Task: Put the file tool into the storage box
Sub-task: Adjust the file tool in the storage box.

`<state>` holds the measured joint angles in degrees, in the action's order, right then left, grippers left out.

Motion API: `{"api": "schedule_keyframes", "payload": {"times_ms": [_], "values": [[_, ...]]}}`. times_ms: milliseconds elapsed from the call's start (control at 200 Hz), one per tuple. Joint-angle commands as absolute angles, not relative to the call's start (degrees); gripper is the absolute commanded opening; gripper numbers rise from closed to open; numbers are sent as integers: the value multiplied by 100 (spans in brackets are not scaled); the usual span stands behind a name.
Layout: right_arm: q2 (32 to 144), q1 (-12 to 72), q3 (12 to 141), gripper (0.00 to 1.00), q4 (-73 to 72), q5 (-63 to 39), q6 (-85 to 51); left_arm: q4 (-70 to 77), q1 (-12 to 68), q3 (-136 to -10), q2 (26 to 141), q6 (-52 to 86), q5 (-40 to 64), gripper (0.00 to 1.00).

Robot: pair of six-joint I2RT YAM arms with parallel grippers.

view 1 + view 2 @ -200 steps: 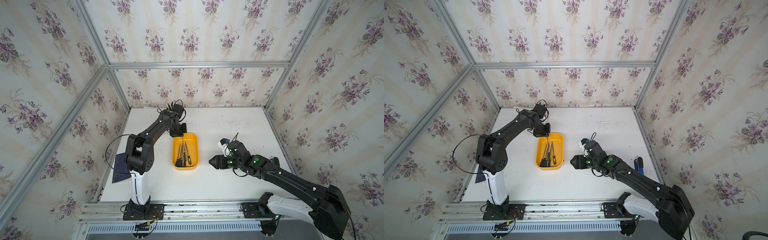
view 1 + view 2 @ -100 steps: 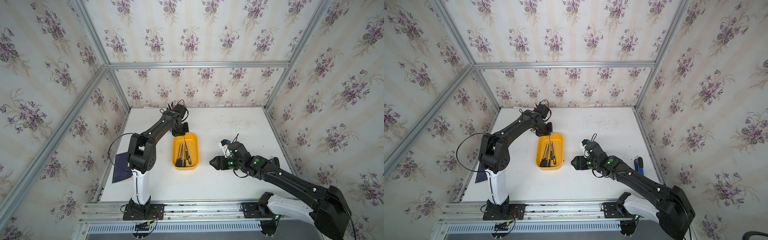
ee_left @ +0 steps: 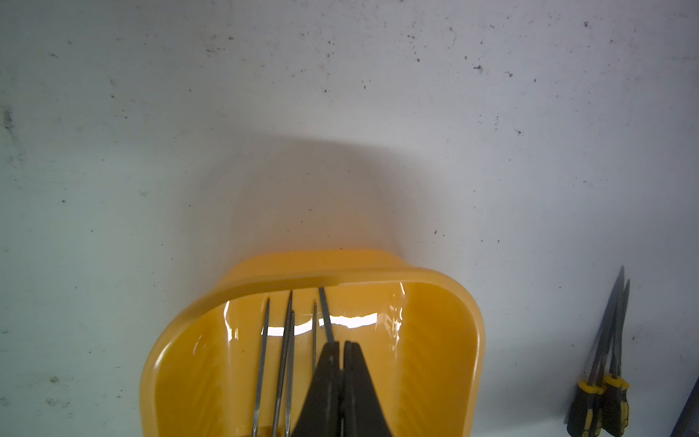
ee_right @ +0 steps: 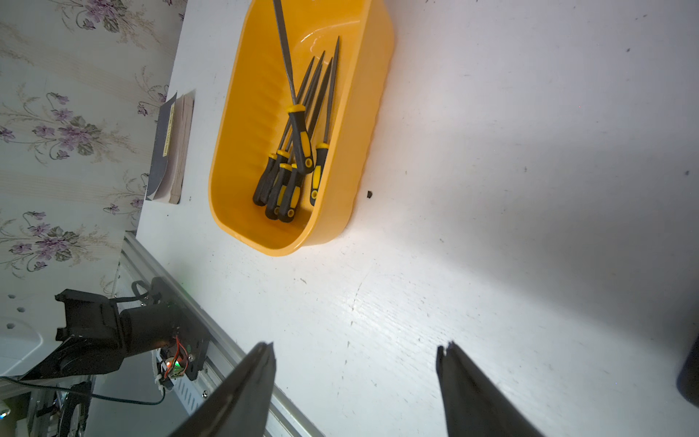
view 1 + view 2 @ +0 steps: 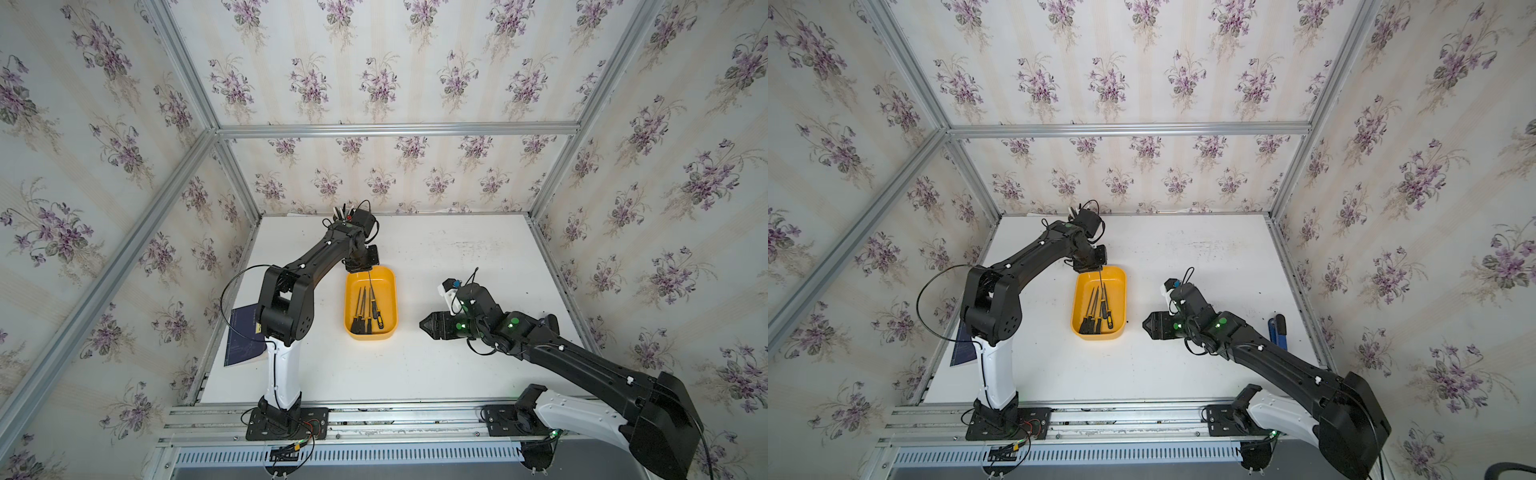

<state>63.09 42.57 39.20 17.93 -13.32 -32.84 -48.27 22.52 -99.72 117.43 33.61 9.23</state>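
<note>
Jaws of the left end effector (image 3: 342, 346) are pressed together on the thin blade tip of a file (image 4: 299, 128), seen in the left wrist view just inside the far rim of the box (image 5: 388, 291). The file slants down from that grip, and its black-and-yellow handle lies across five files (image 4: 287, 189) already resting lengthwise on the box floor, blades toward the far end and handles toward the near end. In both top views the left arm reaches over the counter (image 5: 436, 374) to the far end of the yellow-orange box, which sits near the middle. The right end effector (image 4: 355, 346) hangs over bare counter to the right of the box and apart from it, its two fingers spread wide with nothing between them. Three loose files (image 3: 605, 378) lie side by side on the counter, well apart from the box. A dark blue booklet (image 5: 243, 332) lies at the counter's left edge, beside the left arm's base.
</note>
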Motion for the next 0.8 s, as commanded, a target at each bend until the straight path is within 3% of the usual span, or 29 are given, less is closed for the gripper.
{"api": "schedule_keyframes", "payload": {"times_ms": [0,794], "values": [[6284,4250,3878,73,1778,-1306,-3310,-4709,2265,-10039,11781,3402,949,0],[6371,4253,3820,73,1736,-1326,-3313,-4702,2321,-9466,11555,3296,1002,0]]}}
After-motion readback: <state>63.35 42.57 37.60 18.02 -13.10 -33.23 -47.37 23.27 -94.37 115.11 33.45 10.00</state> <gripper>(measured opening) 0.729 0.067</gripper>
